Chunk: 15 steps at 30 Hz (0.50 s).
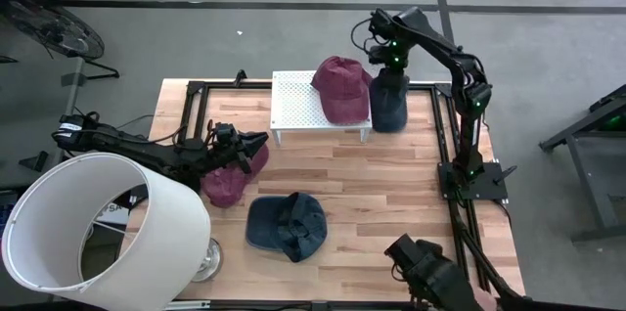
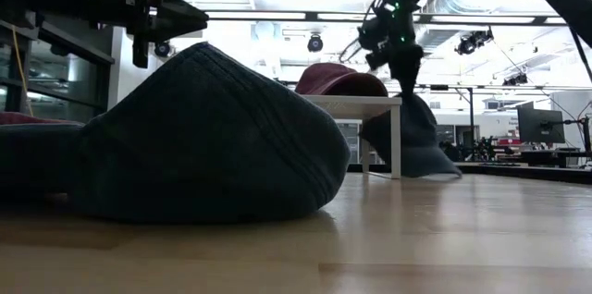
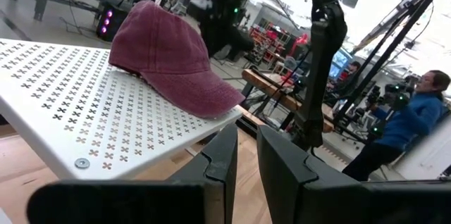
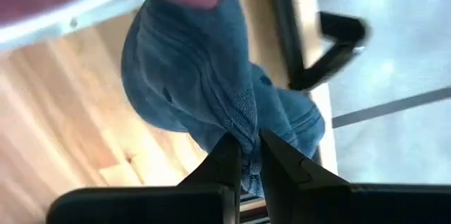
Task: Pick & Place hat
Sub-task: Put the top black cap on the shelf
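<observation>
Right now the right jaws (image 4: 243,155) are pinched narrow on a fold of the blue hat (image 1: 388,104), which hangs from them at about one o'clock on the tabletop (image 1: 391,174), just beside the right end of the white perforated stand (image 1: 293,101). In the low view the hat droops beside the stand's leg with its lower edge close to the wood; whether it touches the wood I cannot tell. A maroon hat (image 1: 338,86) already lies on the stand, its brim overhanging the right edge.

Over at nine o'clock, the left jaws (image 3: 243,157) stand nearly closed with only a slim gap and nothing visible between them, resting over a second maroon hat (image 1: 227,179). They do not touch that hat.

By my judgement the step in hand is the carry of the blue hat, the grip having been made. The next move probably calls for raising it clear of the stand's edge and setting it down on the bare part of the perforated top, beside the maroon one.

A dark blue cap (image 1: 286,225) lies untouched near six o'clock and fills much of the low view. A white lampshade (image 1: 98,223) at eight o'clock covers that corner, so what lies under it cannot be made out.
</observation>
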Available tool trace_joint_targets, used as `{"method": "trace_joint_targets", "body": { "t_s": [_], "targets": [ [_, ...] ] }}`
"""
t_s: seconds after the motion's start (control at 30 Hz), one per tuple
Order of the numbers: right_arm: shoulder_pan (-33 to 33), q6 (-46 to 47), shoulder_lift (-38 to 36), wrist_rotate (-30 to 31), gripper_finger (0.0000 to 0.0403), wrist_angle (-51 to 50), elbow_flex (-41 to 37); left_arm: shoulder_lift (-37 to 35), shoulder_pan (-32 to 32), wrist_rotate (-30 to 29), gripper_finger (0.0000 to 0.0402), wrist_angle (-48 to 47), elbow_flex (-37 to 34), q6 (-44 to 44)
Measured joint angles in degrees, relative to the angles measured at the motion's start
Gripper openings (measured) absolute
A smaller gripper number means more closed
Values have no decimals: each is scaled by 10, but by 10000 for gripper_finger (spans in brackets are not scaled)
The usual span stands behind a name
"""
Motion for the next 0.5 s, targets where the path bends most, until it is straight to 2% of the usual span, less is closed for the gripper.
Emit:
{"method": "trace_joint_targets", "body": {
  "t_s": [0.33, 0.5],
  "targets": [
    [13, 46, -9, 73, 23, 1, 84, 0, 0, 0, 56, 15, 0, 0],
    [11, 54, -10, 133, 23, 1, 111, 0, 0, 0, 56, 16, 0, -1]
  ]
}}
